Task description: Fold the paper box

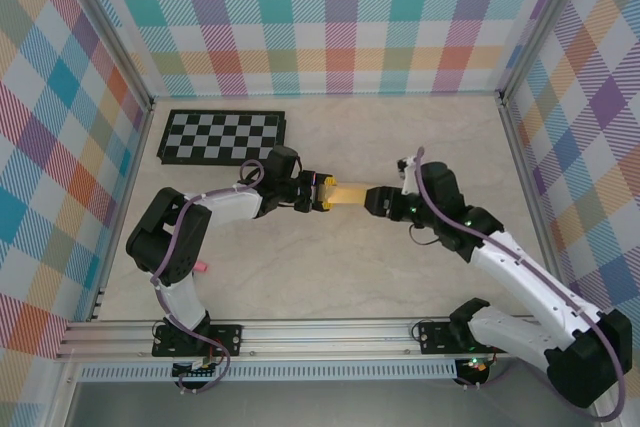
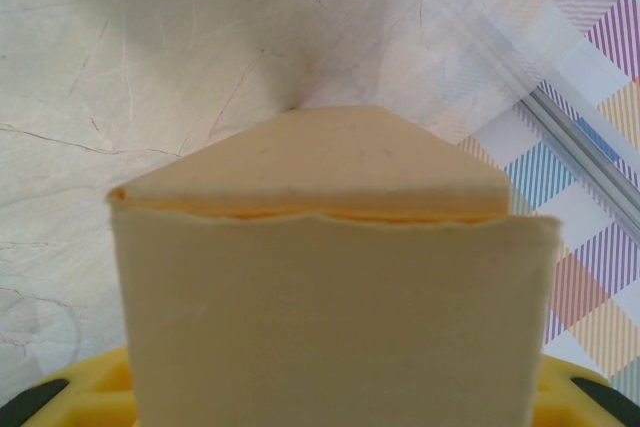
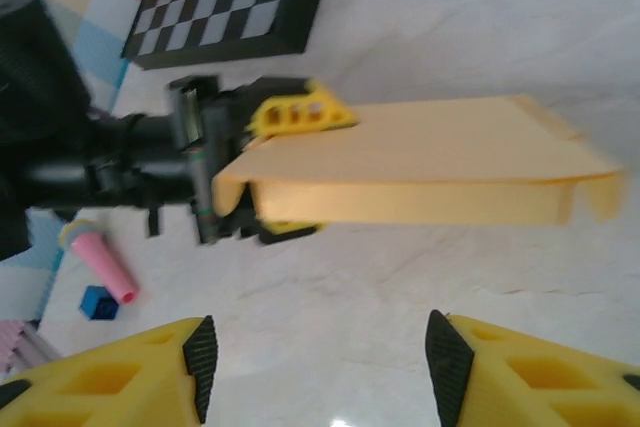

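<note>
Closest to the lens, in the left wrist view: the paper box [image 2: 330,297], broad face up, with a tapered end flap [image 2: 320,162] jutting past its far edge and a thin orange gap showing between the two layers. Pinched at one end by the left claw [image 1: 322,192], yellow fingers [image 3: 300,115] clamped above and below the card, and apparently carried just off the desk [image 1: 400,277] near its middle, well clear of the checkerboard [image 1: 222,136] at the far left corner. Seen from the right wrist as a shallow hollow sleeve, long side open, with a small flap drooping at the free end. Facing that free end, the right claw [image 3: 320,367], spread wide with nothing between its pads, near the card but not judged to be touching it. Off toward the near left edge of the desk, a pink cylinder [image 3: 100,265] and a blue block [image 3: 97,302], apart from the work. Judged roughly midway: main panels already creased and brought round into a flat body; end flaps not yet tucked, open side not yet closed, no finished rectangular box so far. Likely left to do: steadying with the left claw, pressing the loose flaps in with the right, then closing the seam.
</note>
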You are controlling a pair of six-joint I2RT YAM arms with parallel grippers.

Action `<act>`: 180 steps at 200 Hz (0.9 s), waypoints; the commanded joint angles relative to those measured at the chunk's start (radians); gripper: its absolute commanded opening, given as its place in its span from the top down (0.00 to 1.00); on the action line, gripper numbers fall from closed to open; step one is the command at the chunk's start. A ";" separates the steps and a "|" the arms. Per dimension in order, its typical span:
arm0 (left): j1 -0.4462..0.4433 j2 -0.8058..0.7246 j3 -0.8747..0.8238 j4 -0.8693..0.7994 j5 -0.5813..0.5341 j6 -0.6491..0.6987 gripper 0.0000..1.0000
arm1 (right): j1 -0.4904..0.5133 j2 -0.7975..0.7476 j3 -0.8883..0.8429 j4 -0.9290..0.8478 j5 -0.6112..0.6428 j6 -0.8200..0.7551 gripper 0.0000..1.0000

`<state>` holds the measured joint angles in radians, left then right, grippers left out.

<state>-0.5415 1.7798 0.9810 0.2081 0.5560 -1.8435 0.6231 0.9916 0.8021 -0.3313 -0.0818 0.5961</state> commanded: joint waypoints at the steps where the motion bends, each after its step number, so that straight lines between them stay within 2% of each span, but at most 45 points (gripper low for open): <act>1: -0.018 0.037 0.008 -0.106 -0.037 -0.010 0.69 | 0.130 0.062 0.053 -0.013 0.171 0.117 0.46; 22: -0.021 0.038 0.005 -0.101 -0.040 -0.010 0.69 | 0.219 0.192 0.155 -0.070 0.295 0.132 0.46; 55: -0.026 0.038 0.001 -0.094 -0.040 -0.014 0.69 | 0.257 0.362 0.277 -0.098 0.316 0.177 0.48; 78: -0.026 0.039 -0.002 -0.088 -0.039 -0.017 0.69 | 0.284 0.395 0.284 -0.059 0.368 0.175 0.51; 111: -0.028 0.038 -0.008 -0.088 -0.036 -0.020 0.69 | 0.300 0.456 0.368 -0.160 0.468 0.168 0.60; 131: -0.028 0.038 -0.013 -0.082 -0.037 -0.022 0.70 | 0.301 0.468 0.382 -0.194 0.523 0.191 0.62; 180: -0.028 0.031 -0.023 -0.073 -0.036 -0.026 0.70 | 0.301 0.494 0.367 -0.199 0.543 0.194 0.66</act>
<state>-0.5552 1.7813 0.9810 0.2146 0.5407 -1.8488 0.9184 1.4654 1.1622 -0.5003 0.4179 0.7780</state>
